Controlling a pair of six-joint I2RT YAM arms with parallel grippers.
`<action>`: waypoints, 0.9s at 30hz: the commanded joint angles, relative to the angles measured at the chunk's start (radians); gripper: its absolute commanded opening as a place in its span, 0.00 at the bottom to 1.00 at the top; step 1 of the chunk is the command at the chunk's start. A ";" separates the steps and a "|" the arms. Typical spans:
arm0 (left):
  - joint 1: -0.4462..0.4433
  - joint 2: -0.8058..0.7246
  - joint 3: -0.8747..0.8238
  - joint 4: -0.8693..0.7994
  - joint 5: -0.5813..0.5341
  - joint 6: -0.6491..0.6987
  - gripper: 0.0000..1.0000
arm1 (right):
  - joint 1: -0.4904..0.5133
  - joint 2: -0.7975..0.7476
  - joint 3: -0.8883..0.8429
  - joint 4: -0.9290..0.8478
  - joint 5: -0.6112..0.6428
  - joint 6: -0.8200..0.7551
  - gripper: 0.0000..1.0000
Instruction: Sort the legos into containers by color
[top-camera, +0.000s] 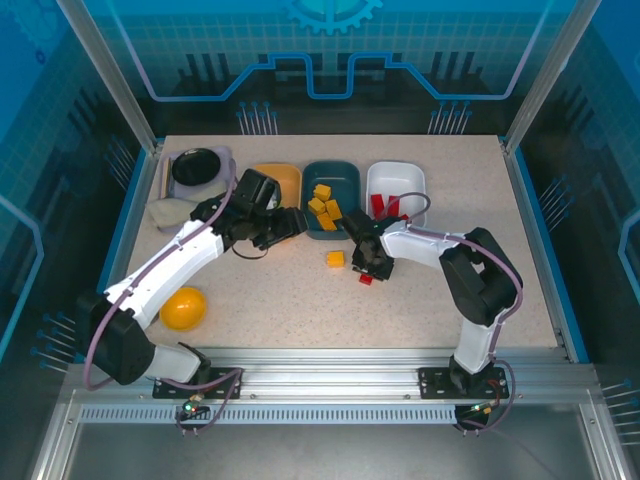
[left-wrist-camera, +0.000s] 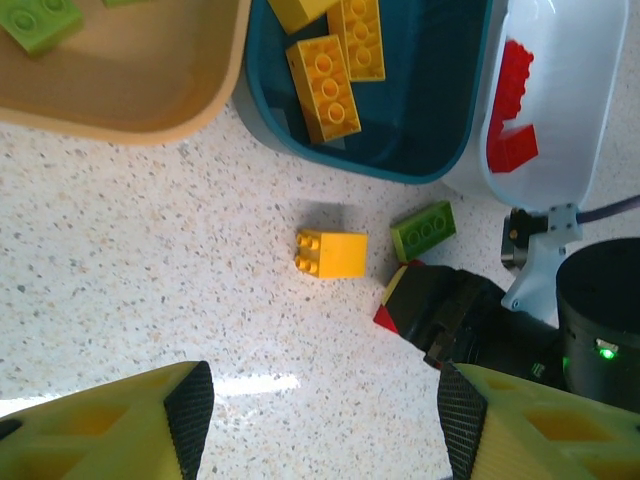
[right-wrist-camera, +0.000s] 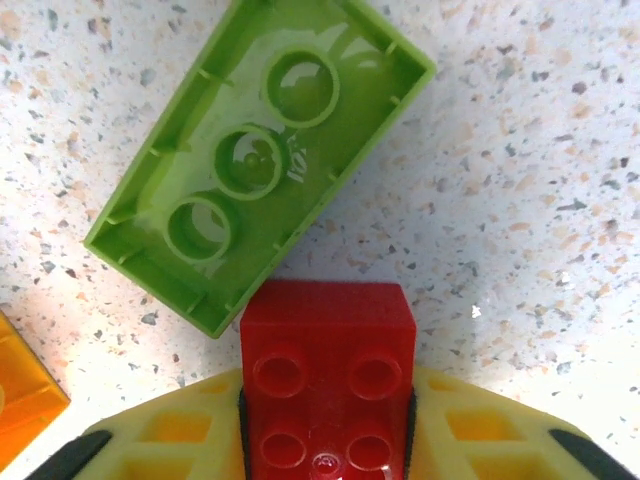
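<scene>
Red lego on desk, right fingers closed on its sides; left fingers wide open, empty. Step: grasping red. Next: lift clear, drop in white tray

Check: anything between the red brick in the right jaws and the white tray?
One thing: an upturned green brick lies on the table against the far edge of the red brick, toward the white tray. Lifting should clear it.
</scene>
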 joint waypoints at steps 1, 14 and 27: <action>-0.029 -0.019 -0.010 0.047 0.049 -0.002 0.65 | 0.004 -0.086 -0.001 -0.044 0.046 -0.036 0.30; -0.055 0.124 0.164 0.153 0.115 -0.058 0.65 | -0.247 -0.160 0.246 -0.075 0.142 -0.546 0.30; -0.066 0.230 0.276 0.144 0.120 -0.035 0.65 | -0.418 0.454 0.886 -0.353 0.220 -0.646 0.32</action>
